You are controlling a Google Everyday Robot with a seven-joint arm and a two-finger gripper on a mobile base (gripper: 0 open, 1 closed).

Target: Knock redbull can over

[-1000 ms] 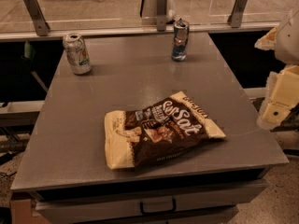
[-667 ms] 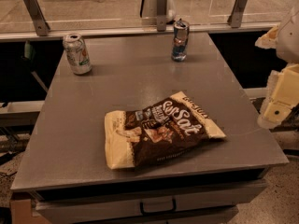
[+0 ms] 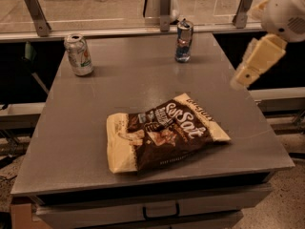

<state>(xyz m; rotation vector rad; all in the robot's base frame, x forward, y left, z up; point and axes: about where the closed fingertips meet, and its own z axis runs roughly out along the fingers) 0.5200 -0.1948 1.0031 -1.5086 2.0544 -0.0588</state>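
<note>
Approach under way; the knock is still to do.
Far left of the cream pincer (image 3: 242,76) stands a wide white-silver can with green marks (image 3: 79,54). A brown-and-cream snack bag (image 3: 164,132) lies at the front middle of the grey surface (image 3: 119,89). The slim blue-and-silver redbull can (image 3: 183,41) stands upright at the back, right of centre, untouched. The pincer is apart; it has risen nearer the can.

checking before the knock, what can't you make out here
camera view:
gripper, at the table's right side: its arm is cut off by the picture's right edge
redbull can: back face hidden by the can itself, label too small to read
chip bag: small print too small to read
</note>
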